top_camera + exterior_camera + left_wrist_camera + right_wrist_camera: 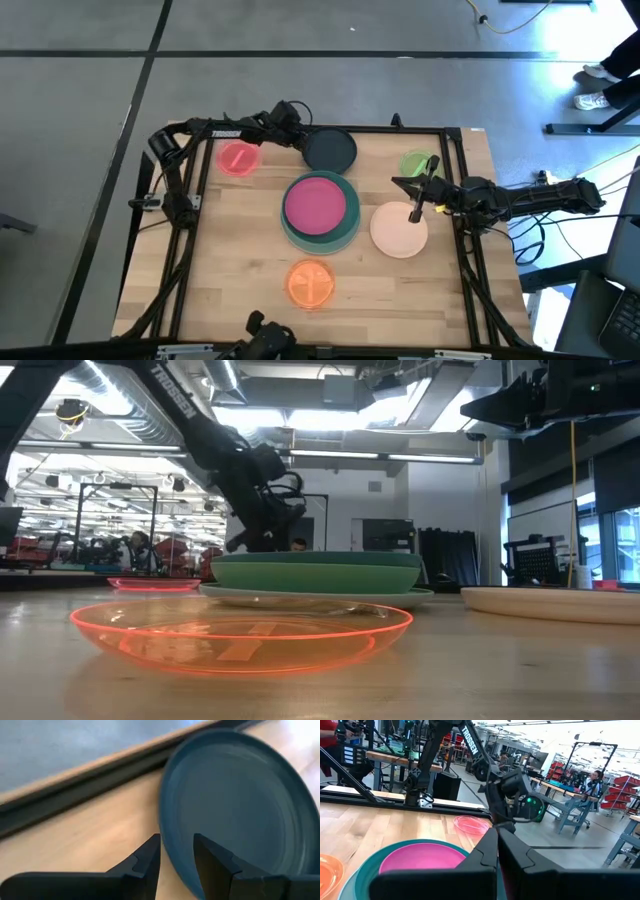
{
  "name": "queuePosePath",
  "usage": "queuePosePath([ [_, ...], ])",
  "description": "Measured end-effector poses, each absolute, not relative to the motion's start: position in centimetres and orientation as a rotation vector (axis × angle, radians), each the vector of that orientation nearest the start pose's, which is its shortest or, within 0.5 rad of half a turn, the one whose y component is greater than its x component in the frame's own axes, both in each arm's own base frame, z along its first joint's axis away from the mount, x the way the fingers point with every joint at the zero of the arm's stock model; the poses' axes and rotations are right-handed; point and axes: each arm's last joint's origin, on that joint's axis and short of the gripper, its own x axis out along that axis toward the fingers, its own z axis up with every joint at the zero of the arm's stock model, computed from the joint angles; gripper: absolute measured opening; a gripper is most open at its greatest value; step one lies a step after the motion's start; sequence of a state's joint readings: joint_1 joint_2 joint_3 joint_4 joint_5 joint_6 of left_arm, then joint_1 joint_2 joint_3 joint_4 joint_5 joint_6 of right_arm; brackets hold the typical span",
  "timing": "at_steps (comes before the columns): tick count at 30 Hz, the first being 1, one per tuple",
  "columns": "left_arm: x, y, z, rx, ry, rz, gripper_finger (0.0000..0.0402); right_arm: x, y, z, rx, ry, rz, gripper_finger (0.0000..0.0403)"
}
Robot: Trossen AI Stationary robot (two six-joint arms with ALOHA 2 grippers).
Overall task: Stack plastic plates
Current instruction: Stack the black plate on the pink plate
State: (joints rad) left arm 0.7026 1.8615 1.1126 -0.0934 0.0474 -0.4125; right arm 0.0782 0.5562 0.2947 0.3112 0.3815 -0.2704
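Observation:
The dark navy plate [332, 150] lies near the table's far edge. My left gripper [300, 138] is at its left rim and part open. A magenta plate [319, 203] sits on a teal plate [345, 232], on top of a paler plate, at the table's middle. A peach plate [398, 232] lies to the right of this stack. My right gripper [414, 212] hangs high above the peach plate, shut and holding nothing. A small pink plate [237, 158], a small green plate [414, 163] and an orange plate [311, 283] lie flat and apart. My left gripper straddles the navy plate's rim [172, 857] on the side toward the table's left. One finger [150, 862] is outside the rim and the other finger [215, 865] is inside the dish. The fingers slant down from the left. Whether the plate is lifted cannot be told.
A dark rail [75, 800] runs along the table's far edge, just behind the navy plate. In the low view the orange plate [240, 635] is nearest, with the stack [318, 575] behind it. Bare wood shows at the table's near left and near right.

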Motion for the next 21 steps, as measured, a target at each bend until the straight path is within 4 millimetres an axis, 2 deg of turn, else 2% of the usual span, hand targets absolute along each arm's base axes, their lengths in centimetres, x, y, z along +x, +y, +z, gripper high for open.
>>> queuePosePath([
  [21, 30.2, 24.6, 12.2, -0.722, 0.727, 0.745, 0.0106, 14.3, 0.0, 24.2, -0.257, -0.007, -0.307, 0.0008],
])
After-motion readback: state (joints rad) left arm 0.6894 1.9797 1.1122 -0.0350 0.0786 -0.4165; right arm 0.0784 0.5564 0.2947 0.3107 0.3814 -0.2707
